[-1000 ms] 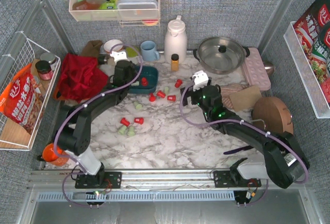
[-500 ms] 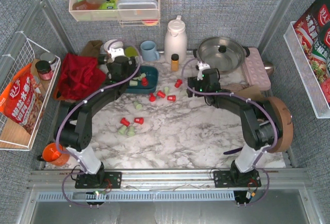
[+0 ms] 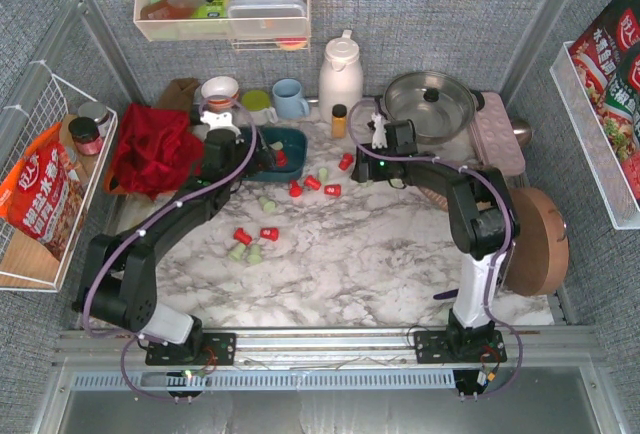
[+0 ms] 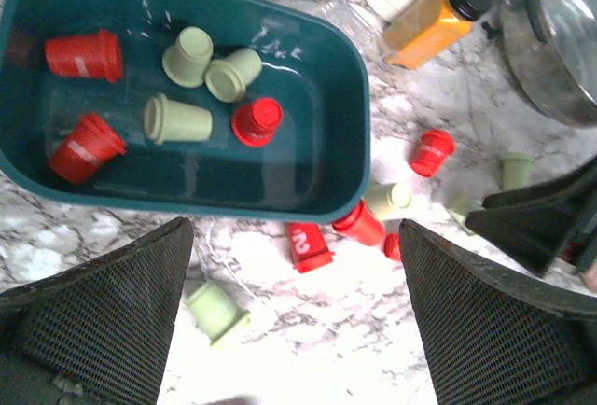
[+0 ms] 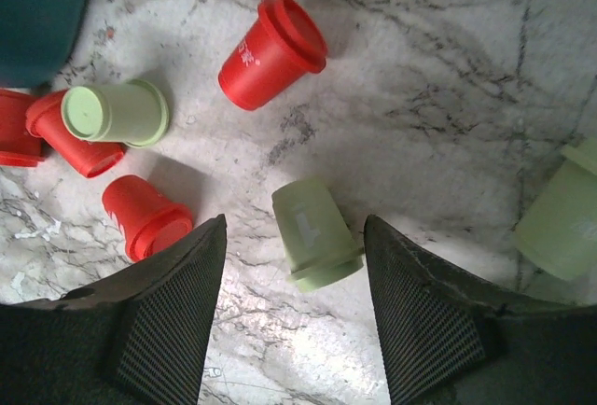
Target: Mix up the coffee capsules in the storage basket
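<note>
Left fingers (image 4: pixel 103 321) and right fingers (image 5: pixel 168 321) gape; only the left wrist view shows six capsules (image 4: pixel 177 118) in the basket (image 4: pixel 317 69).

Glossy teal plastic basket (image 4: pixel 322 158); matt plastic capsules (image 4: pixel 177 118); polished marble-look tabletop (image 3: pixel 350 254); shiny metal pan (image 3: pixel 410 109).

Fingers (image 5: pixel 168 321) are standing apart at 7 and 5 o'clock over the marble bench (image 5: pixel 448 78). A mint capsule (image 5: pixel 315 234) is lying on its side between them, nearer the 5 o'clock finger. A red capsule (image 5: pixel 272 50) is lying at 12. At 9, a green capsule (image 5: pixel 117 113) is resting against a second red capsule (image 5: pixel 75 148). A third red capsule (image 5: pixel 147 218) is sitting at 8. The teal basket corner (image 5: pixel 37 13) is showing at 10.
</note>
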{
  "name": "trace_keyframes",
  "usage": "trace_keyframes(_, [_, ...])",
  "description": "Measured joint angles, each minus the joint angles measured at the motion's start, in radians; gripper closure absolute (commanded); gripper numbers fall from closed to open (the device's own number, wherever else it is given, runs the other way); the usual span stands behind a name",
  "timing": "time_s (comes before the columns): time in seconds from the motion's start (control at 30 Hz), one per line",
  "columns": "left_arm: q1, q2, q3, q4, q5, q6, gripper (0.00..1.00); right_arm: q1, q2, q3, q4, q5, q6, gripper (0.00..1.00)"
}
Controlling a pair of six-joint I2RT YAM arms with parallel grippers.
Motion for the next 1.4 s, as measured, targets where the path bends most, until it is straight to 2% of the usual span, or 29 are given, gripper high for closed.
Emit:
trace_keyframes(0.2, [-0.003, -0.069, -0.080, 0.010, 0.067, -0.076, 0.01, 0.034, 0.044, 0.053, -0.117, 0.055, -0.036, 0.36])
trace_keyframes(0.37, [-0.002, -0.104, -0.129, 0.030, 0.076, -0.117, 0.01, 0.065, 0.056, 0.073, -0.148, 0.128, -0.079, 0.41])
trace_keyframes(0.6, [-0.004, -0.117, -0.148, 0.040, 0.095, -0.146, 0.01, 0.089, 0.064, 0.084, -0.160, 0.195, -0.123, 0.59])
trace_keyframes(0.87, [-0.026, -0.105, -0.156, 0.054, 0.114, -0.164, 0.01, 0.103, -0.084, -0.115, -0.078, 0.166, -0.140, 0.67])
trace_keyframes(1.03, [-0.086, -0.075, -0.153, 0.058, 0.139, -0.159, 0.01, 0.130, -0.291, -0.373, 0.158, 0.093, -0.151, 0.66])
trace_keyframes(1.23, [-0.205, -0.044, -0.084, 0.051, 0.145, -0.092, 0.01, 0.232, -0.502, -0.673, 0.514, -0.002, -0.284, 0.68])
trace_keyframes(1.4, [-0.257, -0.044, -0.085, 0.060, 0.206, -0.053, 0.13, 0.297, -0.555, -0.814, 0.762, -0.072, -0.451, 0.71])
